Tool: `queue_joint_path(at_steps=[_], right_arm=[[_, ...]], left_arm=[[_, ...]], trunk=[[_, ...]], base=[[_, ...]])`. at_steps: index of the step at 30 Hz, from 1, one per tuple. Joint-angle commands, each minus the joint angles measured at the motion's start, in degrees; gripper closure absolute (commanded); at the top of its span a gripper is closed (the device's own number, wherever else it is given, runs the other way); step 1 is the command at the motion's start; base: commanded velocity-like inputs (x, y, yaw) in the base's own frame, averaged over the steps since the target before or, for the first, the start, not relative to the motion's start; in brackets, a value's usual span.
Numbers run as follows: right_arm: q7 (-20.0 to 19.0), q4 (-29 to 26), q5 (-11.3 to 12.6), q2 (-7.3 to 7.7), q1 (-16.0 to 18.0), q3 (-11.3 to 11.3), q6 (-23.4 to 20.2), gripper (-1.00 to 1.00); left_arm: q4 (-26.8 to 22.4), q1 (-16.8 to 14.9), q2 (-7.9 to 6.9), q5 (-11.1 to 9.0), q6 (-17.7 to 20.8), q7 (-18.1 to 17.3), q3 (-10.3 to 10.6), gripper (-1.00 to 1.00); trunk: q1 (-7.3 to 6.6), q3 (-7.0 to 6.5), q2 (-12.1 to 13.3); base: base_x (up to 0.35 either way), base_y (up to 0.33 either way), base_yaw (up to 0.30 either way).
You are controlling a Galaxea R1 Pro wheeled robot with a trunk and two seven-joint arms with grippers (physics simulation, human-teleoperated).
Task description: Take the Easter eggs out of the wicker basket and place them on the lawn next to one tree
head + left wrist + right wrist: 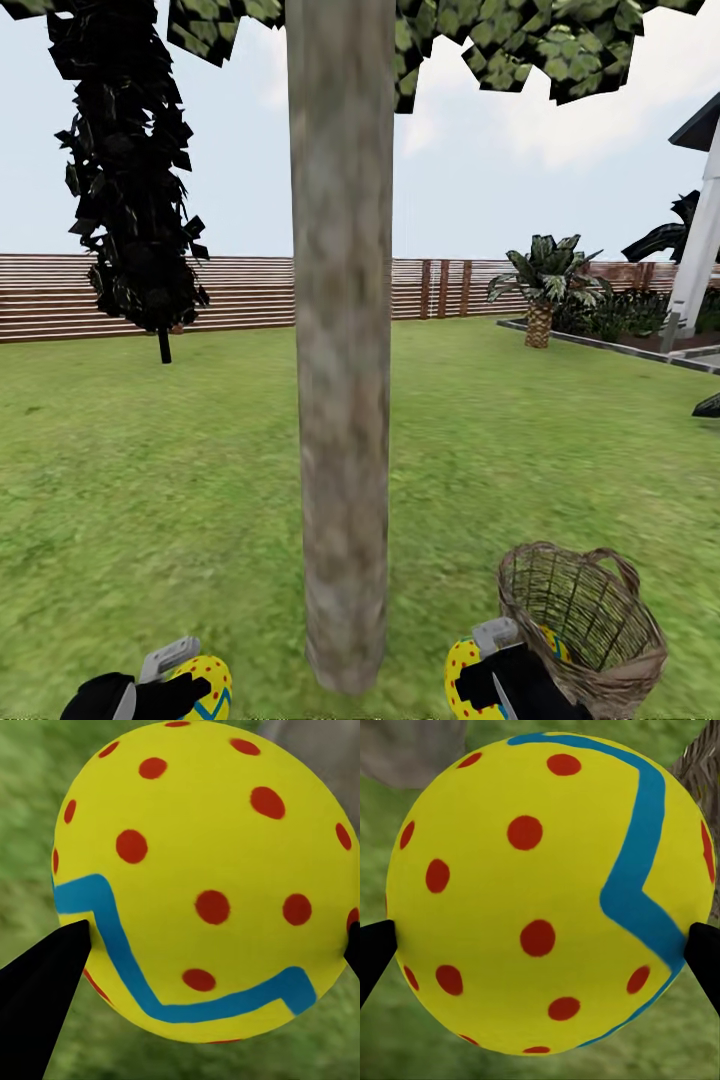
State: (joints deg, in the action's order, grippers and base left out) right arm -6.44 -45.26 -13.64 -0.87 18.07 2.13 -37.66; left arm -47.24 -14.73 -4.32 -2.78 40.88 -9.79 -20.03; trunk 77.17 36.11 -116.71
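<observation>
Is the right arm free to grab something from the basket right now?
Probably not: the right gripper sits beside the wicker basket, but its jaws are shut on an egg, so it must set that down first.

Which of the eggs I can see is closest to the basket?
The egg in the right gripper, egg, sits just beside the wicker basket. The left gripper's egg is across the tree trunk.

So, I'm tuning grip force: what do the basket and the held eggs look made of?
The wicker basket looks like woven brown cane, matte, with open gaps between strands. The egg in the left tool and the egg in the right tool look smooth, hard and painted, perhaps plastic; the render leaves that open.
</observation>
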Motion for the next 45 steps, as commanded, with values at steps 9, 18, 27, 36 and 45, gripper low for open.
queue_joint_path(at_steps=[9, 18, 27, 36, 45], right_arm=[[-0.5, 1.8, -0.6, 0.00, 0.0, 0.2, -0.2, 1.00], [-0.5, 1.7, -0.6, 0.08, 0.0, 0.2, -0.2, 1.00], [-0.5, 1.5, -0.6, 0.08, 0.0, 0.2, -0.2, 1.00], [-0.5, 1.5, -0.6, 0.08, 0.0, 0.3, -0.2, 1.00], [-0.5, 1.6, -0.5, 0.00, 0.0, 0.3, -0.2, 1.00]], left_arm=[[-0.1, 0.0, 0.00, -0.4, 0.3, -0.1, -0.2, 1.00], [-0.1, 0.0, 0.03, -0.3, 0.3, -0.1, 0.1, 1.00], [-0.3, 0.0, 0.72, -0.2, 0.3, -0.1, 0.1, 1.00], [-0.2, 0.0, 0.64, -0.2, 0.3, -0.1, -0.4, 1.00], [-0.2, 0.0, 0.63, -0.2, 0.3, -0.1, -0.4, 1.00]], trunk=[[1.98, 1.69, -3.7], [3.95, 3.30, -7.3], [5.93, 4.92, -10.9], [7.91, 6.53, -14.5], [9.88, 8.15, -18.1]], base=[[0.000, 0.000, 0.000], [0.000, 0.000, 0.000], [0.031, 0.000, 0.000], [0.307, 0.000, 0.000], [0.014, 0.000, 0.000]])
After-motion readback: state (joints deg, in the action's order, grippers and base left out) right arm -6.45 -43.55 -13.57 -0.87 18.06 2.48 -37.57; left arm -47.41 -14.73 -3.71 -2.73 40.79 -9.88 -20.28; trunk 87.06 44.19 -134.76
